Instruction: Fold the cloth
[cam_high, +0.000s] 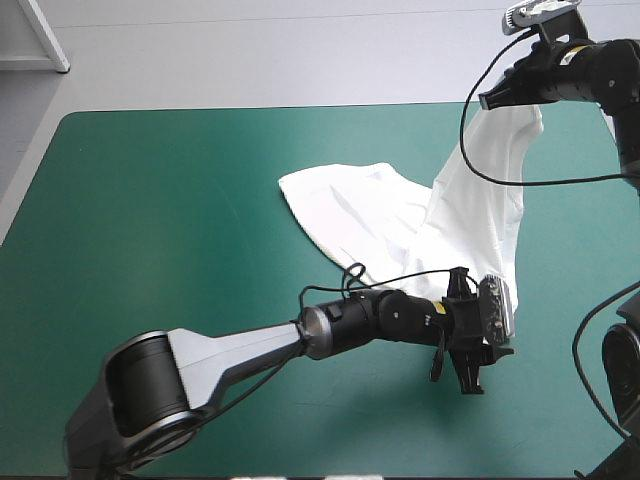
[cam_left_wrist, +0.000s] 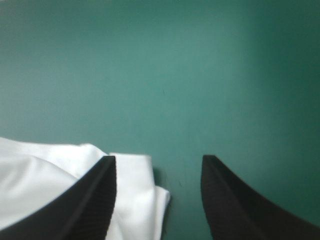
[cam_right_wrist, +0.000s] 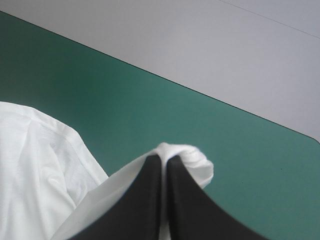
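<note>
The white T-shirt (cam_high: 400, 225) lies partly spread on the teal-green cover, right of the middle. One end of it is lifted high at the far right, where my right gripper (cam_high: 505, 95) is shut on it; a bunch of T-shirt (cam_right_wrist: 192, 160) pokes out past the fingertips of the right gripper (cam_right_wrist: 164, 159). My left gripper (cam_high: 472, 378) is low over the table at the T-shirt's near edge, open. In the left wrist view a corner of the T-shirt (cam_left_wrist: 135, 195) lies by one finger of the left gripper (cam_left_wrist: 159, 159), and bare cover shows between the two fingers.
The table's far edge (cam_right_wrist: 200, 95) runs just beyond the right gripper. Bare teal-green cover (cam_high: 160, 220) spreads over the table's left half and along its near edge. A white post (cam_high: 45, 35) stands off the table's far left corner.
</note>
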